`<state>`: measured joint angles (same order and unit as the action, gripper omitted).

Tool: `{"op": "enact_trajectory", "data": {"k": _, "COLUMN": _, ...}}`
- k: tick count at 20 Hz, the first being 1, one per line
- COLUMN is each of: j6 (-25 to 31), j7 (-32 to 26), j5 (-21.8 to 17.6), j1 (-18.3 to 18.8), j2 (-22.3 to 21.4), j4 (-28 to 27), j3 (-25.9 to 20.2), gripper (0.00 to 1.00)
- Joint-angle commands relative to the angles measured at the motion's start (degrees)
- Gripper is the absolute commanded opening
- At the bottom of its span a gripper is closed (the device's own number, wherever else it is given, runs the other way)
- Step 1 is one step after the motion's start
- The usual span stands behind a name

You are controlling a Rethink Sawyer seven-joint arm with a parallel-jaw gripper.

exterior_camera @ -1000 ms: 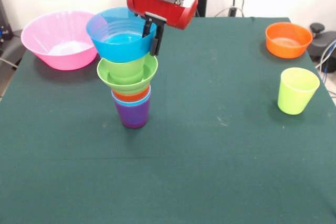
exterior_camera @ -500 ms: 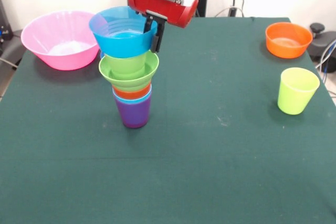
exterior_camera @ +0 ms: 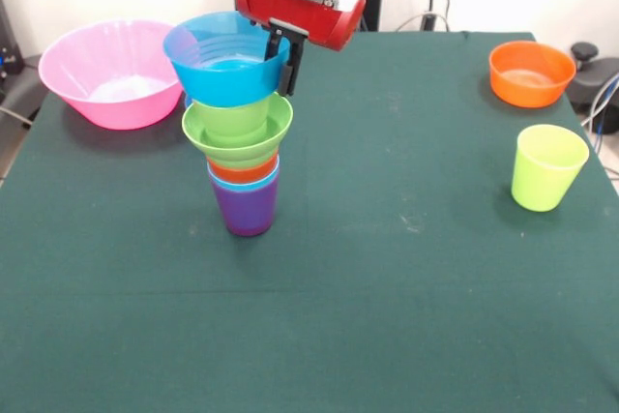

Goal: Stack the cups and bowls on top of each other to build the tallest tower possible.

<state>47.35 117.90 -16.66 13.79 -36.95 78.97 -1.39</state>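
The tower (exterior_camera: 244, 176) stands left of the table's middle: a purple cup (exterior_camera: 247, 212) at the base, then light blue and orange cups, then a ridged green bowl (exterior_camera: 237, 132). My gripper (exterior_camera: 280, 63) is shut on the right rim of a blue bowl (exterior_camera: 227, 60) and holds it right on top of a green cup that stands in the green bowl; I cannot tell whether they touch. A yellow-green cup (exterior_camera: 547, 166) stands at the right. An orange bowl (exterior_camera: 530, 73) sits at the far right. The large pink bowl (exterior_camera: 111, 73) sits at the far left.
The green cloth table (exterior_camera: 387, 287) spreads wide in front of and to the right of the tower. Cables and dark equipment (exterior_camera: 595, 74) lie past the table's right edge.
The blue bowl and the gripper shifted slightly right and up a second ago; the tower straightened a little. Nothing has moved in the last half second.
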Motion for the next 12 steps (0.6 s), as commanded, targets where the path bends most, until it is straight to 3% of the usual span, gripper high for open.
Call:
{"op": "enact_trajectory", "data": {"k": 1, "j6": 4.4, "j7": -5.8, "j5": -2.7, "j1": -0.5, "j2": 3.3, "j4": -0.3, "j3": -4.0, "gripper": 0.0}}
{"op": "enact_trajectory", "data": {"k": 12, "j6": 5.2, "j7": -7.8, "j5": -3.3, "j1": -0.1, "j2": 5.5, "j4": -3.8, "j3": -4.7, "gripper": 0.0}}
